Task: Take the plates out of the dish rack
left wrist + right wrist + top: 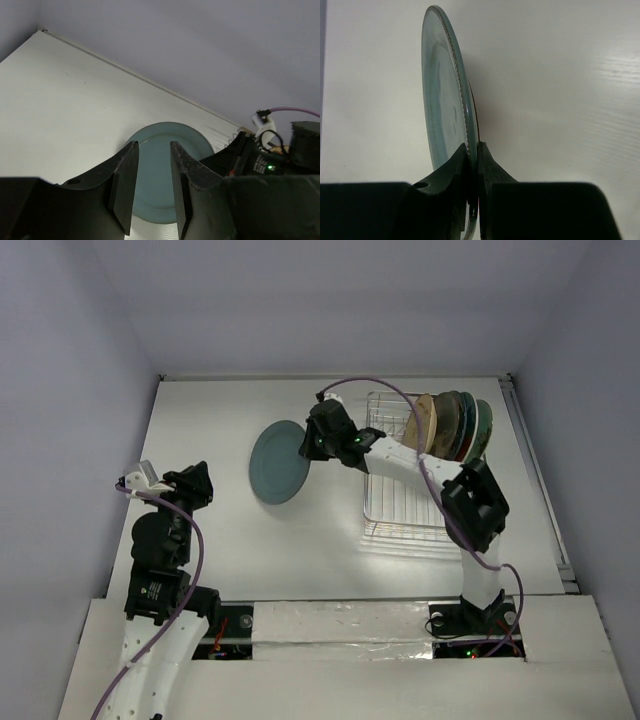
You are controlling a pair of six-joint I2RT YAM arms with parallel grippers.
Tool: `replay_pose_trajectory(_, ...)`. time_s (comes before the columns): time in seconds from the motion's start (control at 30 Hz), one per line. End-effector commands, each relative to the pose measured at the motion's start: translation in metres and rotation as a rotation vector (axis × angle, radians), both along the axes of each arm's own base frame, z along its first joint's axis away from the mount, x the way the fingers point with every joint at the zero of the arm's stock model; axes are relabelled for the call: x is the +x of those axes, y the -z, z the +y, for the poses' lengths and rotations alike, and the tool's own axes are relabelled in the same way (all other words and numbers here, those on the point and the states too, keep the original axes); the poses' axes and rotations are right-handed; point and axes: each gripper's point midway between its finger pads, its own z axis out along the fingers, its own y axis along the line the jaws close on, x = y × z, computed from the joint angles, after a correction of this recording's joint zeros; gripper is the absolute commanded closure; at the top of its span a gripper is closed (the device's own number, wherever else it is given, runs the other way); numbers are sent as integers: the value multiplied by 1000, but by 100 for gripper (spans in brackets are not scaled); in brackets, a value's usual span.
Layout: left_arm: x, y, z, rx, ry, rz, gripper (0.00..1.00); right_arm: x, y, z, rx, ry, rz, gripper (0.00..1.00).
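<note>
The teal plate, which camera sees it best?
Top external: nearly the whole round teal plate shows. Left wrist hides part behind its fingers; right wrist sees it edge-on, pinched by the right gripper.

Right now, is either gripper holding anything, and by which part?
The right gripper pinches the teal plate by its rim; the left gripper is open, holding nothing.

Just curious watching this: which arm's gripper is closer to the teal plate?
Right. The right gripper clamps the teal plate by its rim; the left gripper hangs open, well apart.
</note>
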Motion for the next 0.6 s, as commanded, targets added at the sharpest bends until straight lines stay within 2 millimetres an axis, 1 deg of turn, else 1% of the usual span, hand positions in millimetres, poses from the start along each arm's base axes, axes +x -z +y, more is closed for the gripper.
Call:
replay_pose_trajectory(0.0, -1, -9, -2, -7, 9, -37, 71, 28, -111, 35, 373, 25, -196, 100)
replay_pose_trajectory(0.07, -1, -10, -2, -8, 9, -41, 71, 32, -87, 40, 379, 39, -161, 100)
replay_pose_trajectory(0.1, -1, -9, -2, -5, 9, -38, 71, 31, -70, 40, 364, 46, -134, 100)
replay_pose_trajectory(0.17, -1, -10, -2, -8, 9, -43, 71, 30, -50, 39, 364, 63, -104, 100)
replay_pose_trajectory(0.2, -1, -10, -2, -8, 9, -43, 71, 29, -40, 38, 359, 71, -91, 97)
replay_pose_trajectory(0.23, -1, -10, -2, -8, 9, -43, 71, 27, -24, 33, 343, 88, -70, 91)
replay_pose_trajectory(0.27, -2, -10, -2, -7, 9, -44, 71, 22, -13, 34, 329, 89, -56, 77)
replay_pose_trajectory(0.33, -2, -10, -2, -9, 9, -43, 71, 20, 4, 28, 302, 107, -40, 66)
replay_pose_trajectory(0.37, -1, -10, -2, -8, 9, -41, 71, 14, 20, 28, 275, 104, -19, 57)
replay_pose_trajectory(0.43, -1, -10, -2, -9, 9, -43, 71, 11, 32, 26, 253, 108, 3, 52)
replay_pose_trajectory(0.5, -1, -9, -2, -9, 9, -41, 71, 10, 46, 26, 233, 104, 27, 50)
replay_pose_trajectory(0.53, -1, -9, -2, -8, 9, -41, 71, 5, 51, 29, 217, 96, 38, 50)
replay_pose_trajectory(0.57, -1, -9, -2, -7, 9, -40, 71, 6, 53, 30, 209, 97, 45, 43)
